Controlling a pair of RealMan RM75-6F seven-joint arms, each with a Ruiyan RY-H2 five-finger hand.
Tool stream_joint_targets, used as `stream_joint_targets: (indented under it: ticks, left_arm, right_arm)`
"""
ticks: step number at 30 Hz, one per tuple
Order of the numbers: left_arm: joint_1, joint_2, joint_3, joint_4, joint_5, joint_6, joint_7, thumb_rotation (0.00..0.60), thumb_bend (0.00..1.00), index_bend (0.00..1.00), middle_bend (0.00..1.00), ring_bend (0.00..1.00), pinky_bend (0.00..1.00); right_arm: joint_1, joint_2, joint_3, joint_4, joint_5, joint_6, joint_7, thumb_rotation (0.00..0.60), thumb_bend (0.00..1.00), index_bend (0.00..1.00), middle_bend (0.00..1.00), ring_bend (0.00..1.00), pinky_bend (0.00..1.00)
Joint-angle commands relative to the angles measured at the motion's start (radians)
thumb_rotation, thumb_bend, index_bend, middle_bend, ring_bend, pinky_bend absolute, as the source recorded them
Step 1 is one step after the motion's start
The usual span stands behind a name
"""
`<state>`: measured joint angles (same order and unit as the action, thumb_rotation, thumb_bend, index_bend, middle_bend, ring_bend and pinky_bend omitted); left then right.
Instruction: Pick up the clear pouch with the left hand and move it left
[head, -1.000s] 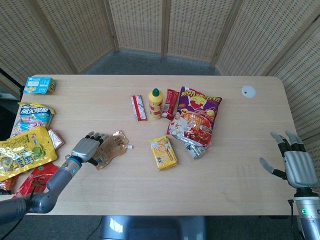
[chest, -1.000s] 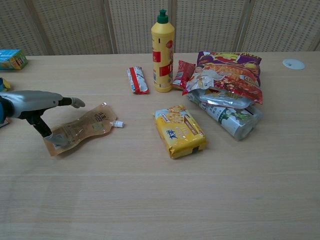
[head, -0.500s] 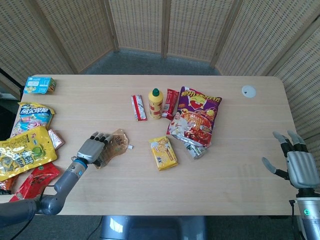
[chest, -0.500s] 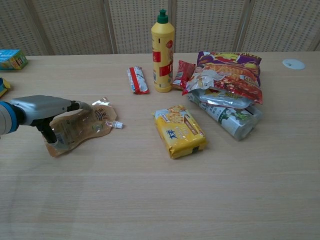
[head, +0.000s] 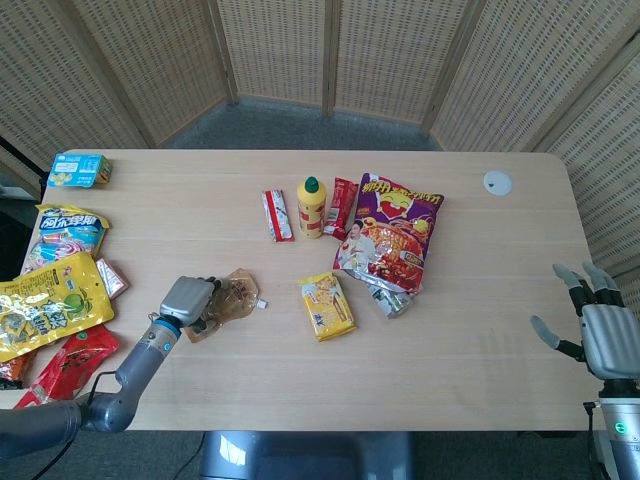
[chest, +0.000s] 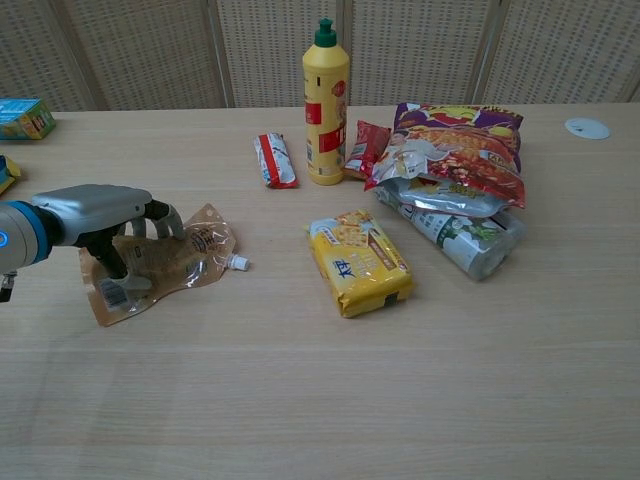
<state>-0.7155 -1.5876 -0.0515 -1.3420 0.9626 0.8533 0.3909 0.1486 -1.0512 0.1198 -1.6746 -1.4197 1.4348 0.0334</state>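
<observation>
The clear pouch (head: 234, 297) (chest: 172, 266), brownish inside with a small white spout, lies at the front left of the table. My left hand (head: 187, 298) (chest: 104, 213) grips its left half: the fingers curl over the top and the thumb reaches down in front of it. The pouch's upper edge is crumpled under the fingers, and its lower end touches the table. My right hand (head: 607, 336) hangs off the table's right edge with its fingers spread, holding nothing; it shows only in the head view.
To the right of the pouch lie a yellow snack pack (head: 326, 306) (chest: 360, 262), a yellow bottle (head: 311, 206) (chest: 326, 105) and a red chip bag (head: 393, 230) (chest: 455, 140). Several snack bags (head: 50, 300) crowd the left edge. A teal box (head: 78, 170) sits far left.
My left hand slid onto the pouch and its fingers closed around it. The pouch crumpled, rose at its upper edge and turned slightly. My right hand barely moved.
</observation>
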Motion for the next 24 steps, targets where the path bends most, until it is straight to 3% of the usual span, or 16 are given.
stream_joint_targets:
  ticks: [1, 13, 18, 24]
  left_arm:
    - [0.007, -0.009, -0.007, 0.004, 0.017, 0.014, -0.014, 0.6, 0.45, 0.46, 0.5, 0.53, 0.59]
    - [0.05, -0.033, -0.066, 0.026, 0.1, 0.114, -0.151, 0.6, 0.54, 0.62, 0.68, 0.77, 0.85]
    - [0.058, -0.008, -0.098, 0.014, 0.134, 0.146, -0.2, 0.6, 0.55, 0.64, 0.7, 0.79, 0.86]
    - [0.066, 0.124, -0.14, -0.125, 0.175, 0.189, -0.212, 0.6, 0.55, 0.63, 0.69, 0.79, 0.86]
  right_arm:
    - [-0.002, -0.001, 0.001, 0.0, 0.0, 0.002, 0.005, 0.04, 0.27, 0.11, 0.23, 0.0, 0.0]
    - [-0.003, 0.0, 0.005, 0.0, -0.006, 0.006, 0.013, 0.042, 0.27, 0.11, 0.23, 0.0, 0.0]
    - [-0.003, -0.002, 0.006, 0.001, -0.007, 0.004, 0.015, 0.042, 0.27, 0.11, 0.23, 0.0, 0.0]
    - [0.0, -0.008, 0.005, 0.008, -0.017, 0.002, 0.024, 0.041, 0.27, 0.11, 0.23, 0.0, 0.0]
